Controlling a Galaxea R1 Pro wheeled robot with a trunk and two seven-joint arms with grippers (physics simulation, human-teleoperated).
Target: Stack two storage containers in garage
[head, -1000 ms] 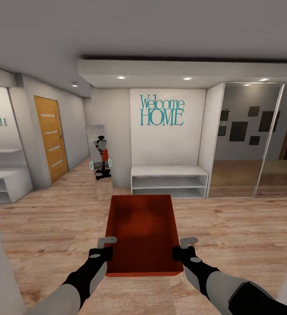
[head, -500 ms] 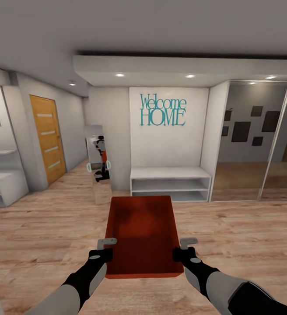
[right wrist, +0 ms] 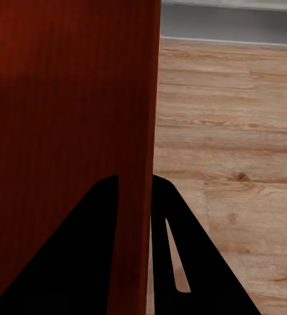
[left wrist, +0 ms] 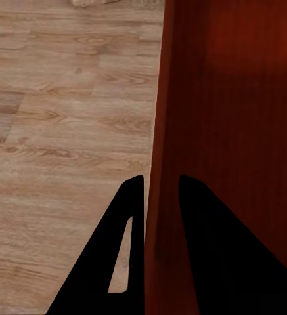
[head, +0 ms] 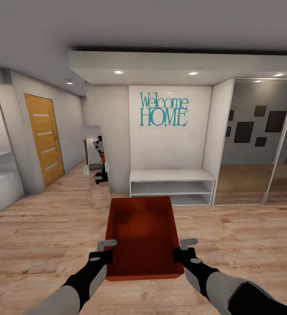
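Showing a carry through a hallway: an orange-red rectangular thin-walled storage container (head: 142, 236) is held level in front of the robot, above the light wood-plank floor (head: 38, 236), its open top facing up and its interior bare and darker toward the near end. The long axis of the container points away from the robot.

The left gripper (head: 103, 254) pinches the container's left side wall near the near corner; in the left wrist view one dark finger (left wrist: 120, 262) lies outside the wall (left wrist: 157, 131) and the other inside, jaws closed to the thickness of the wall. The right gripper (head: 183, 253) grips the right side wall in the same manner, with one finger (right wrist: 182, 262) outside and its partner inside the bin.

Ahead stands a white wall bearing teal lettering "Welcome HOME" (head: 163, 109), with a low white open-shelf bench (head: 172, 187) at its foot, near the container's far edge in the head view. A narrow standing mirror (head: 97, 168) to the left reflects the robot. An orange wooden door (head: 43, 138) lies further left, beyond an open strip of floor. Mirrored sliding panels (head: 257, 144) close the right side. Bare planks extend on both sides of the container.
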